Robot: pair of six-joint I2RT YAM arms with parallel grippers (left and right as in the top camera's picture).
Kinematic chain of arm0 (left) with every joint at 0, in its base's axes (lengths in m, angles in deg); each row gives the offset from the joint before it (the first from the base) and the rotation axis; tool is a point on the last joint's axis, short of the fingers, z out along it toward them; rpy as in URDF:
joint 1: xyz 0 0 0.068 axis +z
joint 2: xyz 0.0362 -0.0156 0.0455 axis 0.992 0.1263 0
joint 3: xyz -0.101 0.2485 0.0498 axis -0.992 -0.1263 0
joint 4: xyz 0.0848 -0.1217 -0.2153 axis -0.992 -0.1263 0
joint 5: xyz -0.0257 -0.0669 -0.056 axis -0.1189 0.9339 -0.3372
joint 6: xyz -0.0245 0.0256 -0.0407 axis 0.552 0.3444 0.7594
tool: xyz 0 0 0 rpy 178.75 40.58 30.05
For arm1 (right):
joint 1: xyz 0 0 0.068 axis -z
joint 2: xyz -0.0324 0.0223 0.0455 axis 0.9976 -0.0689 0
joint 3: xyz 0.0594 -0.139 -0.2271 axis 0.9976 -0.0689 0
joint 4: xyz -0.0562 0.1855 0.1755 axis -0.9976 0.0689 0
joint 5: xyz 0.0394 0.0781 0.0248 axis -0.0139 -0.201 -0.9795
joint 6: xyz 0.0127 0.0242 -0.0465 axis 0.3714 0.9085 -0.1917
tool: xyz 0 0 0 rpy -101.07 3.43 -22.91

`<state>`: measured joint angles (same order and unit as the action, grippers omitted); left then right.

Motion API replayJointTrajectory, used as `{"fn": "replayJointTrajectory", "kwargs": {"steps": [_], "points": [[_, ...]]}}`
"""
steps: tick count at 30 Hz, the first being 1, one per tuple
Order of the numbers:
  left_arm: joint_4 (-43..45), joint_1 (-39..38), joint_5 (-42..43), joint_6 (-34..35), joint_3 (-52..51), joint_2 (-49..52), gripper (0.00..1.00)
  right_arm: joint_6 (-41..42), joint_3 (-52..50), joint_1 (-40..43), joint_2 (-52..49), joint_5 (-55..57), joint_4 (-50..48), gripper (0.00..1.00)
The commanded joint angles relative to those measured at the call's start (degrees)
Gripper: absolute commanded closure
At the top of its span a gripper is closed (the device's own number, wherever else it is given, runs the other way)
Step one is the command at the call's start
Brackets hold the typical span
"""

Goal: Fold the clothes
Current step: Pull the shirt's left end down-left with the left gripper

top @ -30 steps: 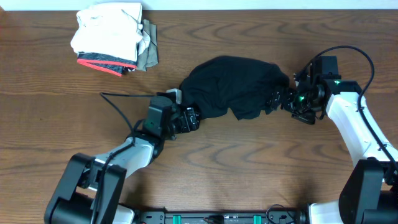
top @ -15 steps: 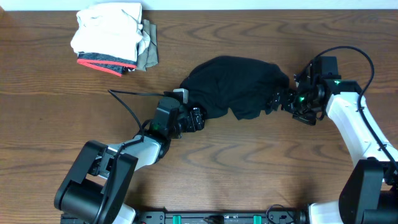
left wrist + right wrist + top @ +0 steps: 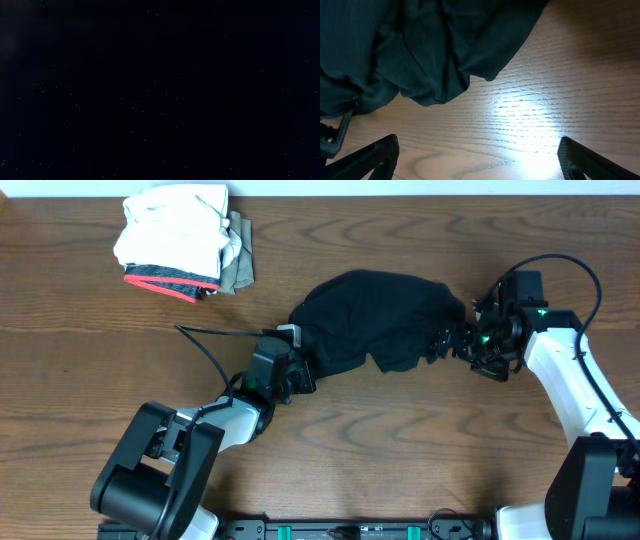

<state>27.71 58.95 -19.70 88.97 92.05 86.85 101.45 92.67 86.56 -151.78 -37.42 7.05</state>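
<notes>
The clothes [image 3: 375, 315], a black shirt, lie bunched in a heap at the middle of the wooden table. My left gripper [image 3: 303, 372] is pushed into the heap's lower left edge and is shut on the fabric. The left wrist view is wholly dark, covered by cloth. My right gripper [image 3: 438, 340] stands open at the heap's right edge. In the right wrist view the clothes [image 3: 420, 50] fill the upper left. My right gripper [image 3: 477, 167] has only bare table between its fingertips [image 3: 370, 155], just short of the cloth.
A stack of folded white, red-edged grey and olive garments [image 3: 180, 240] sits at the back left. A black cable [image 3: 210, 345] loops from the left arm over the table [image 3: 400, 440].
My left gripper has pushed forward into the shirt's left edge and closed on it. The right arm and the heap have stayed put.
</notes>
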Motion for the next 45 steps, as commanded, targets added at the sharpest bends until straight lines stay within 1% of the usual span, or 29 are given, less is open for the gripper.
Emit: {"fn": "replayJointTrajectory", "kwargs": {"steps": [1,5,8,15,20,25,32,36,40,45], "points": [[-0.33,-0.02,2.47,0.33,0.11,-2.03,0.94,-1.09,-0.13,-0.59,0.07,0.26,0.09,0.01],[-2.19,-0.02,6.36,2.82,0.11,-7.5,0.94,-1.07,-0.13,-0.59,0.07,1.4,0.22,0.01],[-4.94,-0.02,8.5,4.17,0.11,-13.86,0.94,-1.07,-0.13,-0.59,0.07,1.53,0.35,0.01],[-14.53,-0.02,8.09,5.01,0.11,-32.02,0.94,-1.05,-0.13,-0.59,0.07,1.51,0.26,0.01],[-19.21,-0.02,7.41,5.03,0.11,-41.44,0.94,-0.59,-0.13,-0.66,0.07,1.18,0.28,0.01],[-21.2,-0.02,6.36,5.03,0.11,-46.66,0.94,0.17,-0.13,-1.66,0.07,-0.07,0.24,0.01],[-21.35,-0.02,6.54,7.63,0.11,-52.85,0.94,6.99,-0.13,-4.85,0.07,-0.04,-1.03,0.01],[-22.91,-0.02,6.62,7.82,0.11,-56.78,0.94,10.82,-0.13,-5.92,0.07,0.0,-4.42,0.01],[-24.46,-0.02,6.58,7.8,0.11,-61.13,0.94,11.56,-0.13,-5.66,0.07,0.0,-9.53,0.01],[-24.61,-0.02,6.56,7.82,0.11,-65.83,0.94,17.46,-0.13,-5.68,0.04,0.04,-11.54,0.01]]}}
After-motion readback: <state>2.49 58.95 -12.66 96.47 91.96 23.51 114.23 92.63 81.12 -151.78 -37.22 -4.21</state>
